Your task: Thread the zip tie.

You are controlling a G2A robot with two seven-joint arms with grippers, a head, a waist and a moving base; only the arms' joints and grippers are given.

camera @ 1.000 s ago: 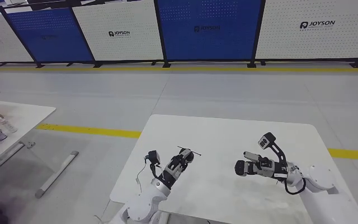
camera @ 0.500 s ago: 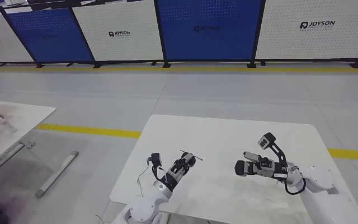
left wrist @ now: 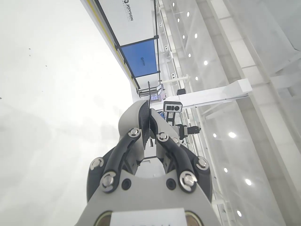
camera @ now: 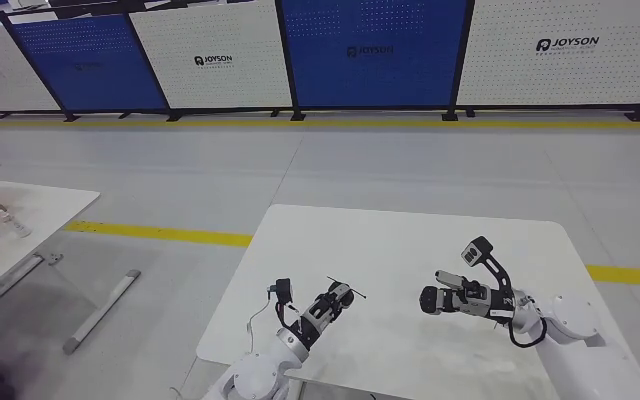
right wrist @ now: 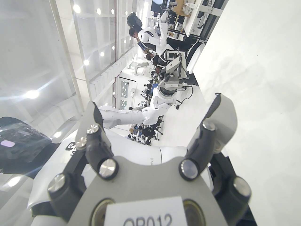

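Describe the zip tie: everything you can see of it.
The zip tie is a thin, flat black strip, plastic by the look. The left gripper is shut on it, with the ribbed black pads clamping it edge-on. A short straight length pokes past the fingertips. In the top view it sticks out on both sides of the gripper, over the white table. It looks straight and unthreaded. Its head is too small to make out.

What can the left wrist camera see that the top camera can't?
Left wrist view: up close, the left gripper's ribbed pads pinch the thin black zip tie, with its end poking out beyond them. Top view: the whole white table and the right gripper, open and empty, across from the left one. Both: the left gripper shut on the zip tie, over the table.
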